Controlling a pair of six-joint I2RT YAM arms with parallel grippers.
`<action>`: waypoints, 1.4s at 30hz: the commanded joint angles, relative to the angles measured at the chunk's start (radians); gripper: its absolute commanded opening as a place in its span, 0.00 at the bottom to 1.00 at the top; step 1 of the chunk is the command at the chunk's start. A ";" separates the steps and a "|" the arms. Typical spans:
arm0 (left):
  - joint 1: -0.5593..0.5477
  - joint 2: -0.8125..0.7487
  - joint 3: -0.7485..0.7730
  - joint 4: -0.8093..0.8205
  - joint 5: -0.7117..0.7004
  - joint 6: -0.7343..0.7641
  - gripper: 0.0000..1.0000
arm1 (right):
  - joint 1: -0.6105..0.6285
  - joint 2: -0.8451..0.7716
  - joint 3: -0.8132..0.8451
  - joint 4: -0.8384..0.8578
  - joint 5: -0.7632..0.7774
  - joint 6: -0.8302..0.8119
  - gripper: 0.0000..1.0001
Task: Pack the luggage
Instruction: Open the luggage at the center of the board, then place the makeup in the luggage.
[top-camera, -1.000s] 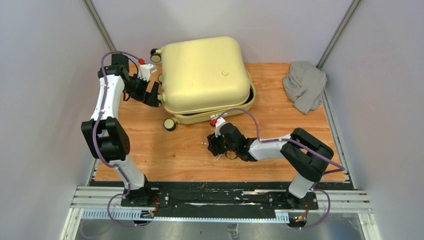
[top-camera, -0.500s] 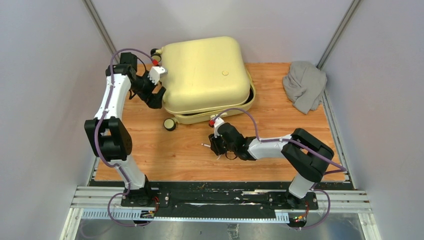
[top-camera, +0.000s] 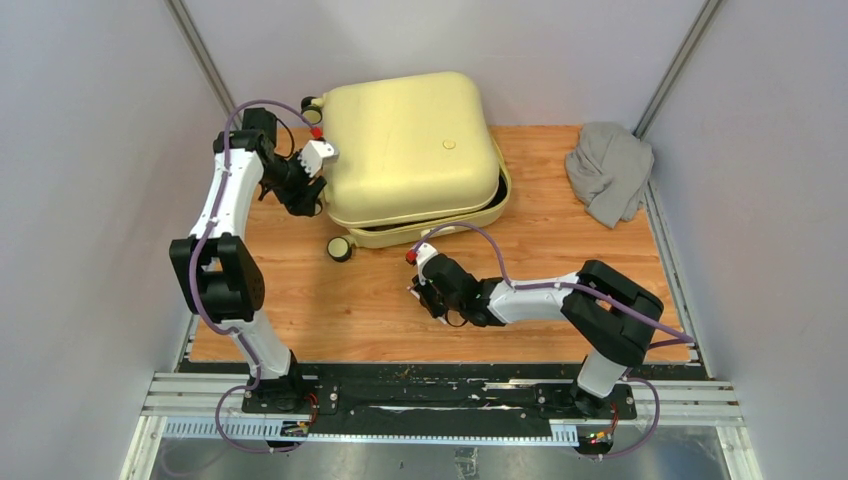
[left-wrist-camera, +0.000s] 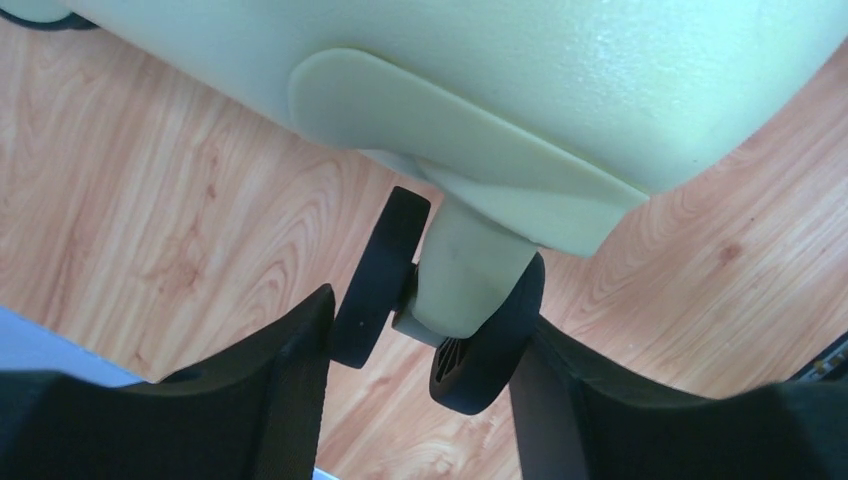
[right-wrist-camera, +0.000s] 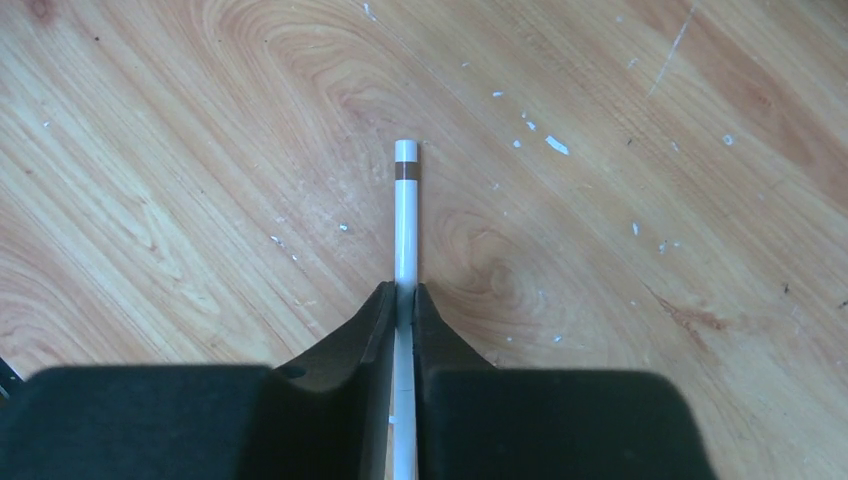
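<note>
The luggage (top-camera: 410, 140), a pale yellow hard-shell case, lies flat at the back of the wooden table with its lid slightly ajar along the front. My left gripper (top-camera: 314, 194) is at its left side. In the left wrist view the luggage shell (left-wrist-camera: 500, 60) fills the top, and its cream-and-black wheel (left-wrist-camera: 470, 280) sits between my left gripper (left-wrist-camera: 422, 315) fingers, both touching it. My right gripper (top-camera: 420, 291) is low over the table in front of the luggage. It is shut on a thin white stick (right-wrist-camera: 406, 210) with a brown band, seen in my right gripper (right-wrist-camera: 403, 292) view.
A crumpled grey cloth (top-camera: 608, 170) lies at the back right of the wooden table (top-camera: 330, 310). Another luggage wheel (top-camera: 340, 248) sticks out at the front left corner and one (top-camera: 311, 105) at the back left. Grey walls close in on three sides.
My left gripper stayed at the luggage's side and partly closed around the wheel. My right gripper closed on the white stick.
</note>
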 joint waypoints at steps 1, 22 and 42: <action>-0.004 -0.056 0.045 0.057 0.032 0.006 0.47 | 0.020 0.048 -0.022 -0.179 0.036 0.012 0.05; -0.013 -0.179 0.291 0.144 0.143 -0.366 0.08 | -0.048 -0.260 0.093 -0.250 0.002 0.090 0.00; -0.036 -0.237 0.164 0.480 0.012 -0.611 0.00 | -0.175 0.262 0.756 -0.135 0.048 0.154 0.00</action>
